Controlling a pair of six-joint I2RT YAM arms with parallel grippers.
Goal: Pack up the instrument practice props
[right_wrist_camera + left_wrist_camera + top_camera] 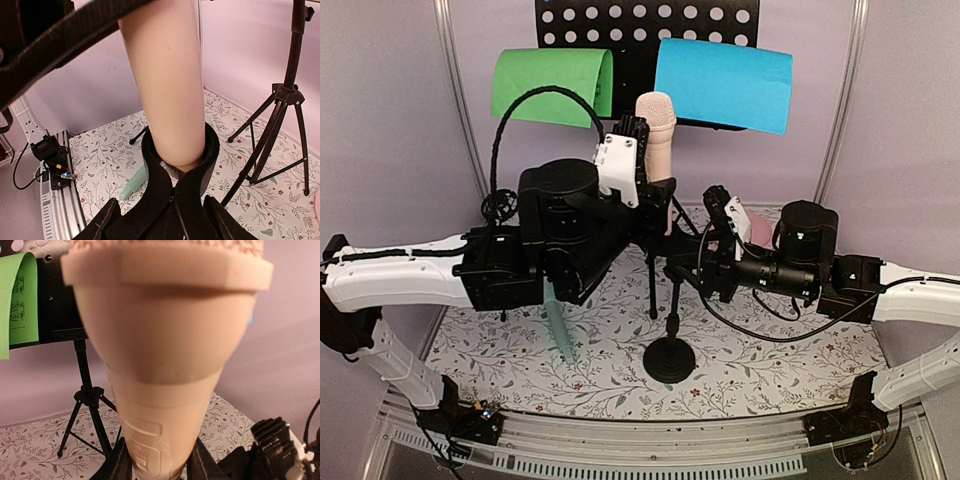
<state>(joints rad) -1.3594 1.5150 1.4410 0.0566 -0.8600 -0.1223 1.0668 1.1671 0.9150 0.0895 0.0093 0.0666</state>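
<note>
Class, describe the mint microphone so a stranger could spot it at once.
Start at the black perforated music rack at the back, then drop to the floral table cover. The mint microphone lies flat there, partly under the left arm; the pink microphone stands upright instead.

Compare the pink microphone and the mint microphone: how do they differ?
The pink microphone stands upright; the mint microphone lies flat on the table. The left gripper holds the pink one, its foot in the black support; the mint one lies free. Both are toy microphones.
</note>
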